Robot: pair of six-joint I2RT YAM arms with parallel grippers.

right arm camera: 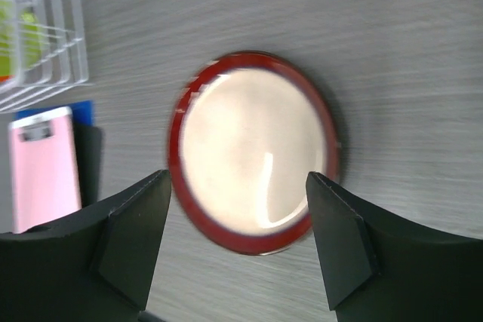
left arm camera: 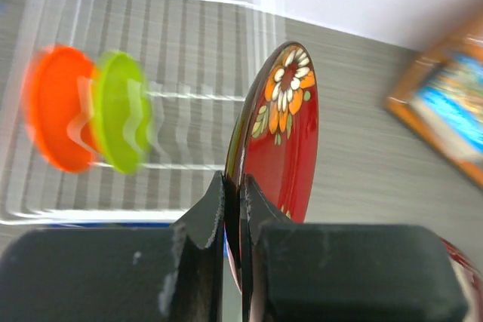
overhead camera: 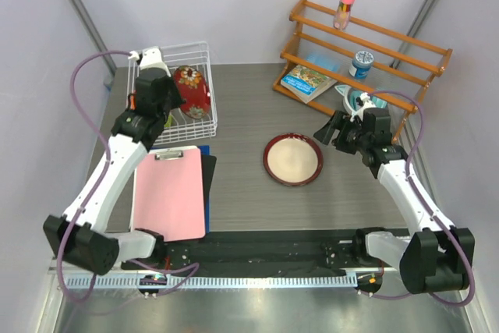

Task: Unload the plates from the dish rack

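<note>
Floral plate (left arm camera: 290, 133), rim clamped, left wrist only

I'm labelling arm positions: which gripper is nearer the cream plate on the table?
Right. The right gripper hangs open just right of the cream plate, not touching it; the left gripper is far off at the dish rack, shut on the dark red plate.

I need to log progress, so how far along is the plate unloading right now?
Done: the cream plate lies flat on the table, outside the dish rack, the open right pincer above it. In hand: the left pincer is shut on the rim of the dark red floral plate. Left: the lime green plate and orange plate stand in the rack.
</note>
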